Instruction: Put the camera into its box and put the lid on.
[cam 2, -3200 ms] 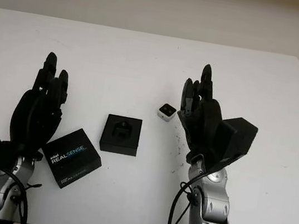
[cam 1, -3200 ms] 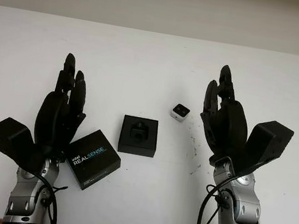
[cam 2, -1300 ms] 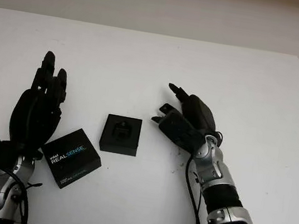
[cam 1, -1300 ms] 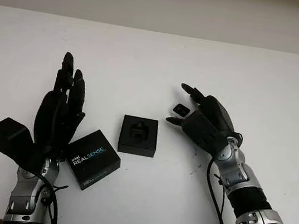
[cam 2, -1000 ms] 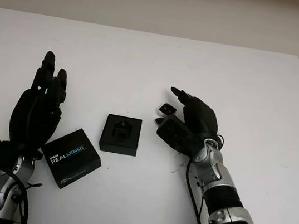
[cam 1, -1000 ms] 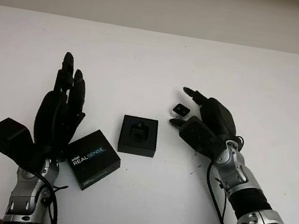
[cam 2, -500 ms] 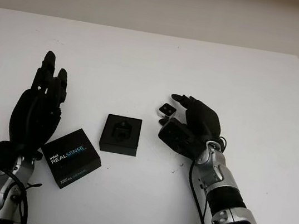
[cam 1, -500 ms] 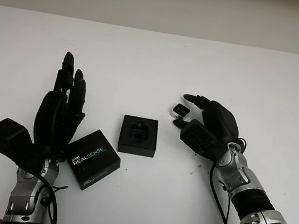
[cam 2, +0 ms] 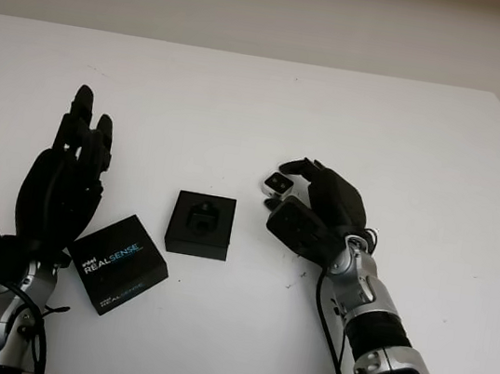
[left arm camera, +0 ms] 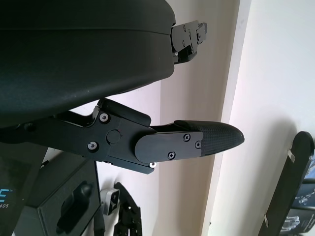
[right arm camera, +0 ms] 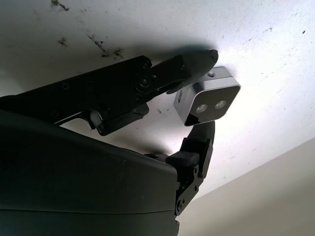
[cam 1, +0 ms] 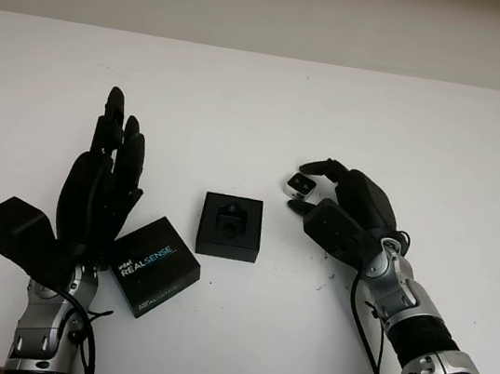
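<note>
Counting from the near edge of the table (cam 1: 274, 87), one lid (cam 1: 154, 266) lies nearest, black and printed with white REALSENSE lettering, turned at an angle toward the near left corner. One open box (cam 1: 231, 227) sits just beyond it near the middle of the table, black, square to the edges, with a dark moulded insert showing inside. One camera (cam 1: 302, 185), small and silver with two lenses on its face, lies farther back and to the right of the box, apart from it.

White and matte, the table carries a few dark specks near the right hand; behind its far edge stands a plain pale wall.

One left hand (cam 1: 99, 188) is raised upright over the near left part of the table, beside the lid and just clear of it; it is open and holds nothing. One right hand (cam 1: 345, 211) reaches in from the near right corner, low over the table at the camera. Its fingers (right arm camera: 189, 64) are curled partway around the camera: in the right wrist view one fingertip touches the camera's upper corner and another finger (right arm camera: 199, 142) comes up against its opposite side. The camera looks to sit on the table between them, and whether the grip is firm cannot be told.
</note>
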Controlling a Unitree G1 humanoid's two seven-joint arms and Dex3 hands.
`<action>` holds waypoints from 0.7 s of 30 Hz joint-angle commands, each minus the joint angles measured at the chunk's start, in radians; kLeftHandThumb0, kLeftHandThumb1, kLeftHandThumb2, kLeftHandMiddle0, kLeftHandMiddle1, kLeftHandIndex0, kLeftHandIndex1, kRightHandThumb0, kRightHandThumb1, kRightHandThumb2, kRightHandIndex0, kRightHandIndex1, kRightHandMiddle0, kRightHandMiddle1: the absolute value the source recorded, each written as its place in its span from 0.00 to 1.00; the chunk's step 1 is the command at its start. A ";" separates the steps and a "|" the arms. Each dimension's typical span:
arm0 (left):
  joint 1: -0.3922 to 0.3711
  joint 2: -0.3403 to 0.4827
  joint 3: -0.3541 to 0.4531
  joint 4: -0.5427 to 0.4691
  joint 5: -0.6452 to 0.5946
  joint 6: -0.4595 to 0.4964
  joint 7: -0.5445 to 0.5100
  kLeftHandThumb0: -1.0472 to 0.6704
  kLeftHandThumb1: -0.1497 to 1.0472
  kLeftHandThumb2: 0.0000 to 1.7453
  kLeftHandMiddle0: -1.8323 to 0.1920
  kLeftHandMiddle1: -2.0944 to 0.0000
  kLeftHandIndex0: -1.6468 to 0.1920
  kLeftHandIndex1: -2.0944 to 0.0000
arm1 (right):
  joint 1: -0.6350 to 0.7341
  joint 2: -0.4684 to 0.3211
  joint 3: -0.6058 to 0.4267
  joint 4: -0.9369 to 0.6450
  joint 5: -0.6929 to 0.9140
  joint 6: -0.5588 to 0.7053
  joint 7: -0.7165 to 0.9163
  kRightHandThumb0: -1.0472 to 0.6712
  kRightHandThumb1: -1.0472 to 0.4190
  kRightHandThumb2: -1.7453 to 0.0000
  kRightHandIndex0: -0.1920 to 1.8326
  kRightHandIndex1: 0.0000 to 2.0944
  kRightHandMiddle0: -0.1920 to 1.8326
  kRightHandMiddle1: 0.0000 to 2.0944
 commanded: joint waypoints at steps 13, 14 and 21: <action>0.015 0.005 0.002 -0.017 0.003 -0.009 -0.003 0.21 1.00 0.25 1.00 1.00 1.00 1.00 | 0.018 0.000 0.030 0.017 -0.017 -0.066 -0.034 0.40 0.05 0.97 0.35 0.11 0.30 0.60; 0.014 0.006 0.002 -0.016 0.002 -0.010 -0.004 0.21 1.00 0.25 1.00 1.00 1.00 1.00 | 0.018 -0.001 0.030 0.018 -0.016 -0.072 -0.033 0.40 0.05 0.97 0.35 0.11 0.30 0.60; 0.013 0.002 0.002 -0.015 0.001 -0.007 -0.002 0.21 1.00 0.24 1.00 1.00 1.00 1.00 | 0.019 0.003 0.010 0.048 0.013 -0.142 -0.056 0.39 0.06 0.97 0.34 0.13 0.32 0.61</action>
